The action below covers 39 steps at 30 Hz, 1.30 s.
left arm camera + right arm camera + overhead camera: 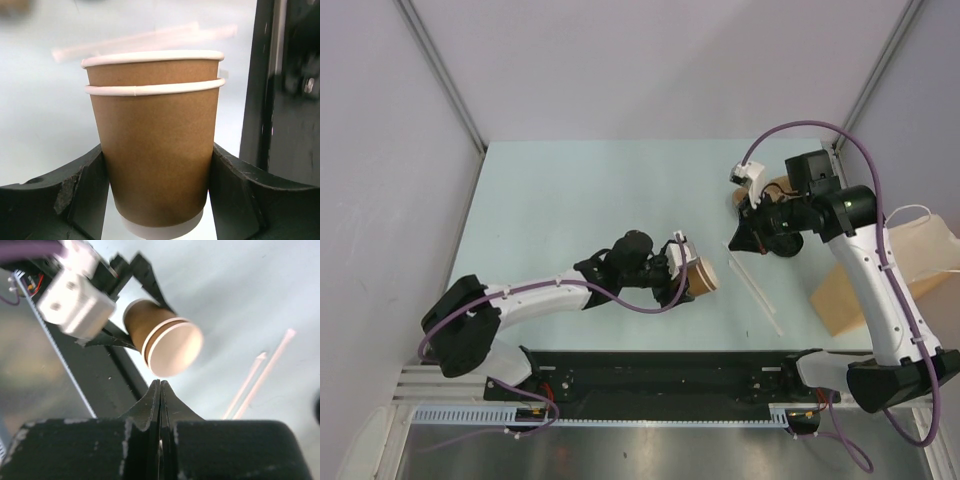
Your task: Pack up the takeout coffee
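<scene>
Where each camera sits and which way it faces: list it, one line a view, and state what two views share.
Top external: above and behind the bases, looking down on the table; both arms show, with left gripper and right gripper.
Left wrist: on that wrist, looking along its jaws, which grip the nested paper cups.
Right wrist: on that wrist, looking over its shut jaws toward the held cups.
Shared: all three show the cups; both wrist views also show the white straws.

White arms [535, 295], purple cables [805, 124]; black left end effector [688, 277] and right end effector [160, 390].
</scene>
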Tool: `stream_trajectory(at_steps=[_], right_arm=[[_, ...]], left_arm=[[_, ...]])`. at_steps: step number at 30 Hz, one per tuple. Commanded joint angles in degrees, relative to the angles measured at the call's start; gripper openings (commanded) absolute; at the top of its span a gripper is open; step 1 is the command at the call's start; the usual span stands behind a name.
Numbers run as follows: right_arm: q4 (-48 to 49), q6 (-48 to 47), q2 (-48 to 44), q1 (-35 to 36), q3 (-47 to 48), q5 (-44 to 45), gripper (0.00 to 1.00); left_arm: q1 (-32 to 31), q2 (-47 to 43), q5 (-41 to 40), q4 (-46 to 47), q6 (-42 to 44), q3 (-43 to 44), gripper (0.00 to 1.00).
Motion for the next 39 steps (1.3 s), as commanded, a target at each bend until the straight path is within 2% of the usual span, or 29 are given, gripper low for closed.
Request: stream_trajectory(at_steps=[1, 5, 6, 8, 9, 12, 17, 21, 31, 37, 39], right_arm=[[1.7, -0.4, -1.1, -0.9, 3.2, 0.8, 0.0], [-0.1, -1.3, -0.1, -0.9, 2.8, 0.0, 0.0], [-0.4, -1.5, -0.1, -0.8, 1.8, -0.5, 0.03], [-0.4, -1.3, -0.8, -0.8, 0.2, -2.2, 0.26], [-0.2, -1.0, -0.9, -0.8, -0.5, -2.8, 0.42], [0.3, 0.4, -0.3, -0.6, -2.6, -5.1, 0.49], [1.4, 3.5, 2.0, 2.8, -5.3, -8.6, 0.49], [4.9, 5.4, 1.8, 5.6, -7.4, -7.1, 0.51], [7.3, 5.9, 4.1, 7.4, -7.5, -6.5, 0.49], [8.6, 6.4, 4.8, 7.8, -7.4, -6.2, 0.42], [8.9, 6.6, 4.9, 7.8, -7.5, -6.3, 0.36]], left_arm=[[0.5, -0.3, 0.8, -6.6, 2.3, -0.9, 0.66], [0.8, -1.1, 0.7, -5.3, 1.9, -1.7, 0.64], [1.0, -1.5, 0.8, -4.8, 1.3, -2.0, 0.64], [2.2, -3.1, 1.0, -2.5, -0.1, -3.0, 0.63], [2.6, -3.6, 1.8, -1.6, -1.9, -3.5, 0.63], [3.5, -5.4, 2.0, 0.4, -4.4, -4.4, 0.62], [3.9, -7.4, 2.5, 2.7, -7.0, -4.8, 0.62], [4.5, -8.2, 3.3, 3.7, -7.8, -4.7, 0.63], [4.6, -9.1, 5.3, 5.4, -10.8, -5.1, 0.64], [4.7, -9.0, 6.7, 5.7, -11.2, -4.5, 0.64], [4.7, -8.9, 6.7, 5.9, -11.3, -4.5, 0.64]])
